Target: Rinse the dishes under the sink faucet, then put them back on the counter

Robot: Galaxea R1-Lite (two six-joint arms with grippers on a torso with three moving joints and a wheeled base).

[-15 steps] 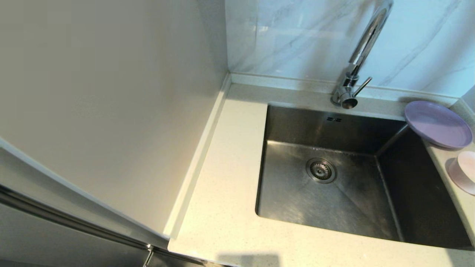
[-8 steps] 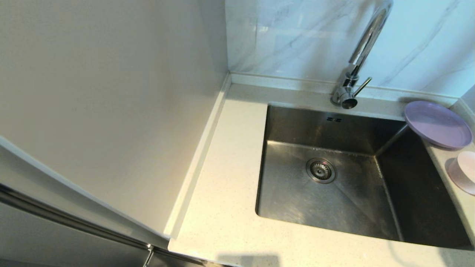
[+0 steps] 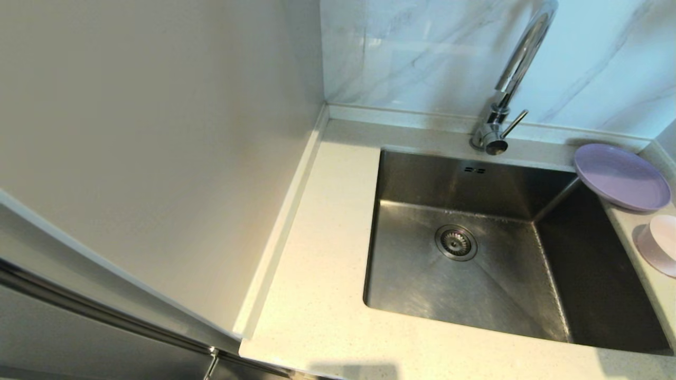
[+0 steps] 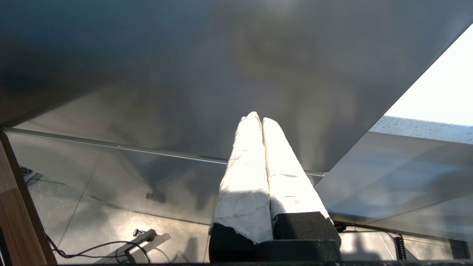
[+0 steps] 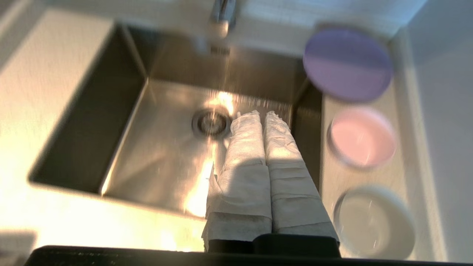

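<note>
— Cream stone, finely speckled: the counter [image 3: 317, 274] wraps the steel basin [image 3: 475, 295] on all four sides, a low raised rim [image 3: 285, 221] running along the walls. Plain pale wall [image 3: 158, 132] to the left, marble-veined tile [image 3: 422, 53] behind.

— And the tap?

— Chrome sink faucet [image 3: 507, 95] at the back edge of the basin, thin lever sticking out to one side. Round drain [image 3: 456, 242] sits in the basin floor.

— Dishes?

— All on the counter strip right of the basin. Lavender plate [image 3: 622, 177] in the far corner, its edge overhanging the basin. Nearer, the pink bowl [image 3: 655, 248]. The wrist camera shows a pale bowl [image 5: 375, 221] nearer still.

— Grippers?

— Right gripper [image 5: 260, 114] hangs above the basin near the drain, padded fingers [image 5: 247, 147] pressed together, gripping nothing. Left gripper [image 4: 258, 119] is off by a grey panel [image 4: 184, 74] with tiled floor [image 4: 111, 221] below, fingers likewise closed and empty.
</note>
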